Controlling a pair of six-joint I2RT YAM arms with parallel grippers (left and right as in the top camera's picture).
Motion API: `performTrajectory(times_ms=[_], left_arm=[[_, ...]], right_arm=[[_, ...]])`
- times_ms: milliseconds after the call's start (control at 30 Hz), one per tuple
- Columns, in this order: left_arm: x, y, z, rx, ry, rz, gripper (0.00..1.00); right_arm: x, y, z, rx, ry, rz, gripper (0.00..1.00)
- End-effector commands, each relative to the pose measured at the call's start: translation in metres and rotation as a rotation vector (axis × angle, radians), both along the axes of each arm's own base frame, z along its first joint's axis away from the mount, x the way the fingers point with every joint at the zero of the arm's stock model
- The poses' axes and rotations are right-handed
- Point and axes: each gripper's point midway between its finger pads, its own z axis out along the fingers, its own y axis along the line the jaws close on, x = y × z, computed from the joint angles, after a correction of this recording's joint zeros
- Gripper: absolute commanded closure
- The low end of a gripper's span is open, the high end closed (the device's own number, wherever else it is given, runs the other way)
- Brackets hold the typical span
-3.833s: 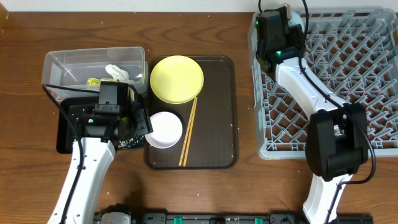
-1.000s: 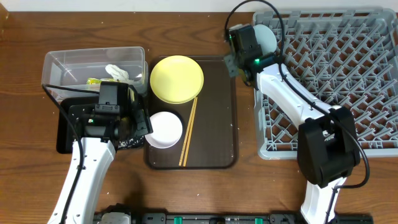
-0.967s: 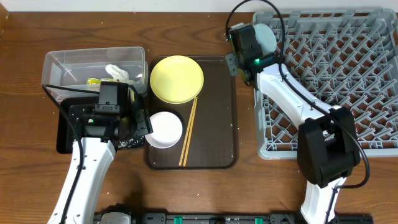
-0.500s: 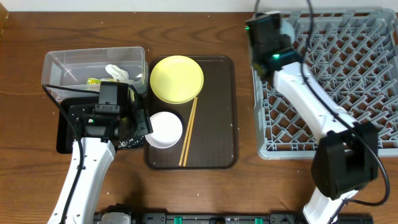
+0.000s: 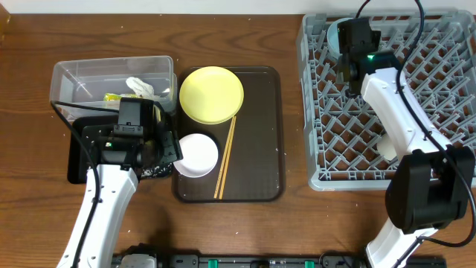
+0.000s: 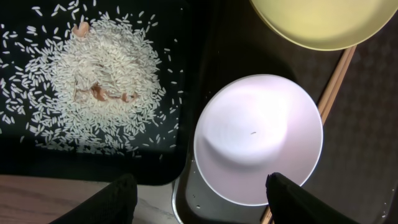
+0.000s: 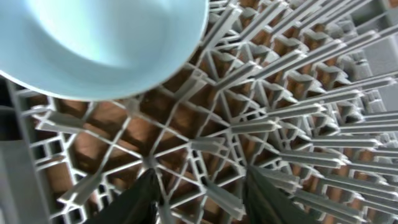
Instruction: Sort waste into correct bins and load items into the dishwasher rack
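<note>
Overhead: the light blue bowl [image 5: 332, 33] lies in the far left corner of the dishwasher rack [image 5: 416, 112], with the right pincer [image 5: 349, 67] just beside it.
Left wrist: the left pincer [image 6: 200, 183] is released and empty over the white bowl [image 6: 258, 137], well apart from the rack.
Right wrist: the right pincer is released and empty, above the rack lattice.

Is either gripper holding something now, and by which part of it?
Nothing is held. The left gripper is open near the white bowl; the right gripper is open above the dishwasher rack.

A big dark brown tray [image 5: 260, 149] lies flat in the middle of the brown wooden worktop [image 5: 223, 37]. Its long sides run from near to far. A pale wall [image 5: 149, 5] shows along the far edge.
</note>
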Motion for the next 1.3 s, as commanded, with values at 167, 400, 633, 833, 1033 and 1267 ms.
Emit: performTrajectory(times_ms=[167, 400, 633, 833, 1033, 1267], left_arm=[[0.001, 0.001, 0.001, 0.0, 0.0, 0.008, 0.31], [0.001, 0.001, 0.001, 0.0, -0.001, 0.008, 0.31], [0.001, 0.001, 0.001, 0.0, -0.001, 0.008, 0.31], [0.001, 0.001, 0.001, 0.0, -0.001, 0.008, 0.31], [0.001, 0.001, 0.001, 0.0, -0.001, 0.008, 0.31], [0.001, 0.001, 0.001, 0.0, -0.001, 0.008, 0.31]], right_arm=[[0.011, 0.016, 0.046, 0.207, -0.157, 0.042, 0.49], [0.024, -0.013, 0.063, 0.593, -0.279, -0.121, 0.45], [0.039, -0.021, 0.051, 0.782, -0.282, -0.093, 0.4], [0.042, -0.018, 0.027, 0.803, -0.232, -0.108, 0.4], [0.048, -0.021, 0.004, 0.834, -0.209, -0.183, 0.41], [0.055, -0.016, -0.013, 0.867, -0.193, -0.206, 0.41]])
